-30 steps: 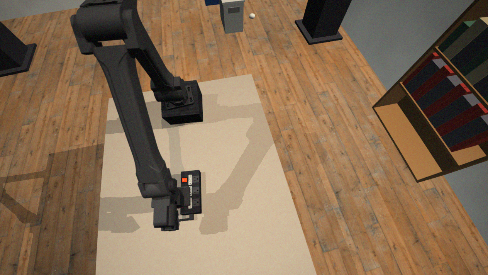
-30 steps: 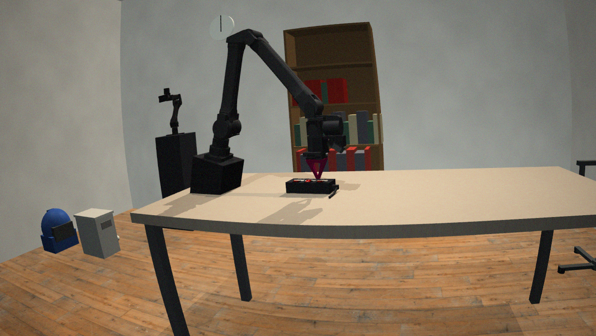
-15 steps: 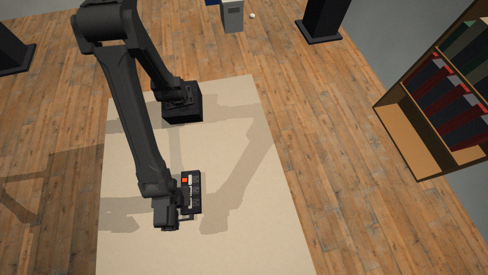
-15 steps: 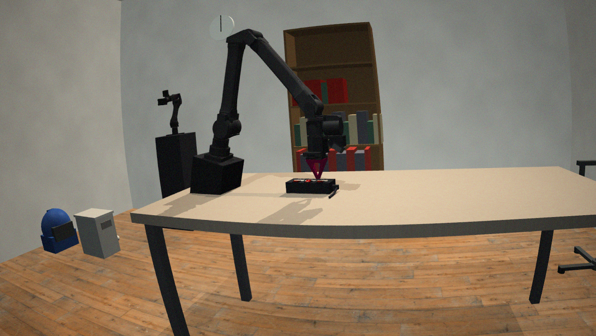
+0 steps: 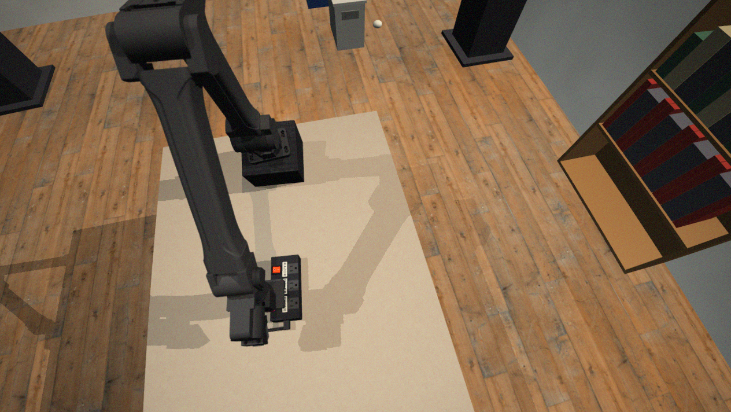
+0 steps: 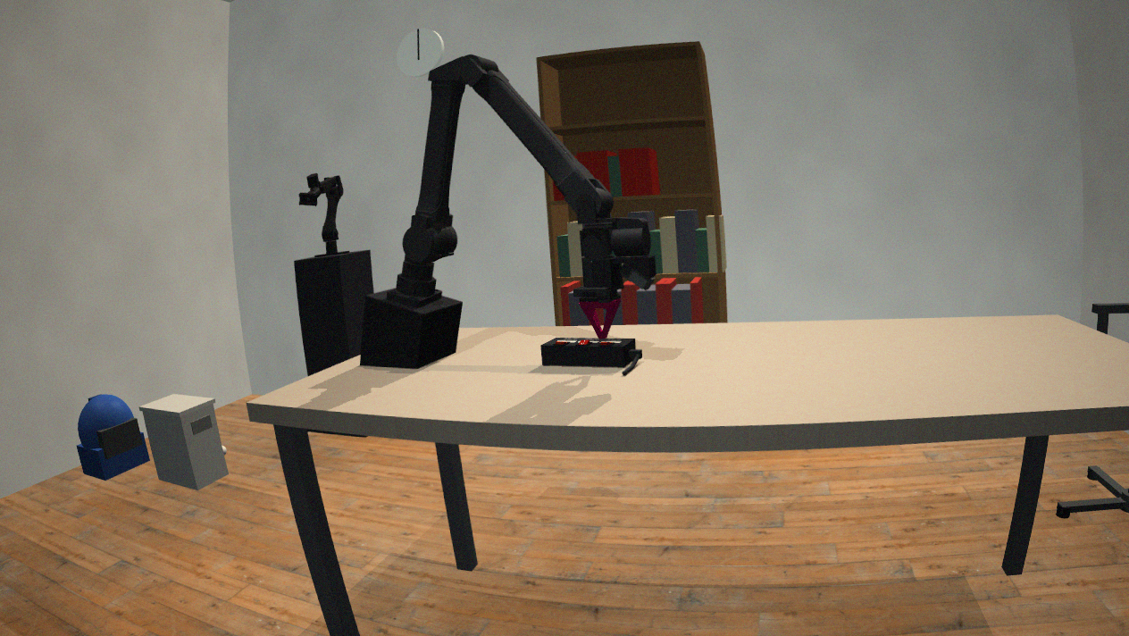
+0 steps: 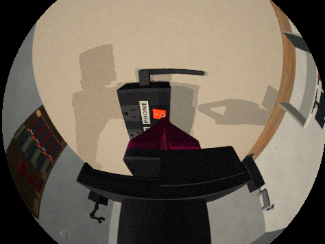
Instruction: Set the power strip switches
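On the tan table (image 6: 790, 379), near the arm's base (image 6: 379, 347), the black power strip (image 6: 588, 353) lies flat, right way up. Above it the gripper (image 6: 602, 335) points down, its maroon fingers pressed together on nothing, tips at the strip's top. From the wrist a lit orange switch (image 7: 158, 114) beside the PHONE label (image 7: 145, 112) shows just ahead of the fingertips; from above, the arm hides that end, and another orange switch (image 5: 276, 269) shows at the far end.
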{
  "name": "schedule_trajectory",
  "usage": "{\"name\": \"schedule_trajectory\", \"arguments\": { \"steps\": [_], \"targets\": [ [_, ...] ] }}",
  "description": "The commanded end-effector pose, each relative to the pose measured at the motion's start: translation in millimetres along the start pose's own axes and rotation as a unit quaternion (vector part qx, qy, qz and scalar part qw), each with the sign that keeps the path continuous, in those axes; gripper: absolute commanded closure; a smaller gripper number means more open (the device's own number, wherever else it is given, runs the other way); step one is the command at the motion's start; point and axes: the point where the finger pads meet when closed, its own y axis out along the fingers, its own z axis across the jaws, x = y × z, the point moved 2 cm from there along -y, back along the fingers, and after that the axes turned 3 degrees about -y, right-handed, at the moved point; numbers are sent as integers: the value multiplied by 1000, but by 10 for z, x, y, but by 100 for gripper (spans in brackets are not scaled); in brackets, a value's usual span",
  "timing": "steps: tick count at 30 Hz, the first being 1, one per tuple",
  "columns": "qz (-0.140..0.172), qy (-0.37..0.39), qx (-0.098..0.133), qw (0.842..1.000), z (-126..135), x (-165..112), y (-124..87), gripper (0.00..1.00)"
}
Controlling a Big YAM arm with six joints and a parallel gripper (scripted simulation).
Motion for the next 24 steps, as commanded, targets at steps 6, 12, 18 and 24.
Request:
{"name": "schedule_trajectory", "arguments": {
  "steps": [6, 12, 18, 24],
  "targets": [
    [-3, -1, 2, 1000, 40, 48, 1, 100],
    [-4, -1, 2, 1000, 40, 60, -5, 100],
    [-4, -1, 2, 1000, 40, 61, -6, 100],
    [-4, -1, 2, 1000, 40, 61, -6, 100]
  ]
}}
